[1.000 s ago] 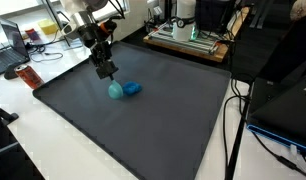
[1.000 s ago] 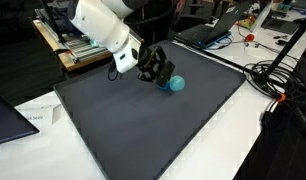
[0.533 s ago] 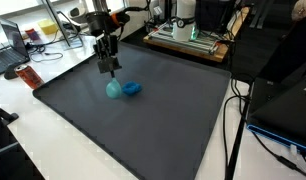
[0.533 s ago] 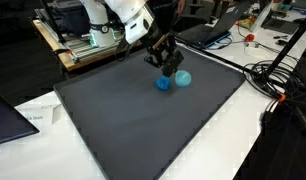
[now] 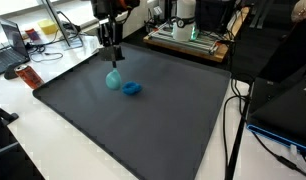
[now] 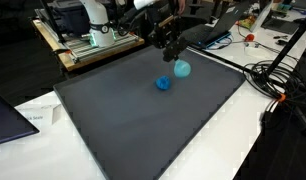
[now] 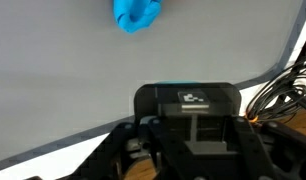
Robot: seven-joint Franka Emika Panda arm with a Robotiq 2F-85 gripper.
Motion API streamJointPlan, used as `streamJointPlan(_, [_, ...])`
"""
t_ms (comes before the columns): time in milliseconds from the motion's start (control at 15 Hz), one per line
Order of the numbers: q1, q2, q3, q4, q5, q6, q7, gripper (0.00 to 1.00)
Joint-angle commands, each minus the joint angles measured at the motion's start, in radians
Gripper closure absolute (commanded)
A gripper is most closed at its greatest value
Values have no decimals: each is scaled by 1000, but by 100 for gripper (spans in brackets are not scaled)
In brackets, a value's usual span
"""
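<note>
Landmark: the dark mat (image 5: 143, 115) on the worktop.
Exterior views: two blue objects are shown, a light blue ball (image 6: 182, 68) and a darker blue lump (image 6: 163, 84), well in from the mat's far edge.
Wrist view: the darker blue lump and a sliver of the light blue ball are shown.
Arm: the gripper (image 5: 114, 57) is held at a tilt above the mat.
Jaws: about half open, light blue ball held.

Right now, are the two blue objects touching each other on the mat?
No, in an exterior view the light blue ball and the darker blue piece are apart.

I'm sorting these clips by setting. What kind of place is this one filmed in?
Most likely a lab or workshop: a dark mat covers a white table, with loose cables trailing beside it and laptops and equipment on neighbouring benches.
</note>
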Motion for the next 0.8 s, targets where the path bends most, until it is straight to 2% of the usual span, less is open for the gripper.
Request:
streamJointPlan(0, [-18, -152, -5, -37, -199, -132, 186, 78])
streamJointPlan(133, [-26, -214, -10, -17, -266, -245, 244, 78])
streamJointPlan(267, [-31, -261, -17, 13, -285, -359, 257, 78])
streamJointPlan(400, [-31, -290, -35, 48, -257, -476, 203, 78])
streamJointPlan(467, [-25, -300, -52, 57, -205, -498, 127, 78])
streamJointPlan(533, [-23, -275, -34, 38, -245, -437, 199, 53])
streamJointPlan(733, [-24, -299, -49, 50, -236, -478, 156, 53])
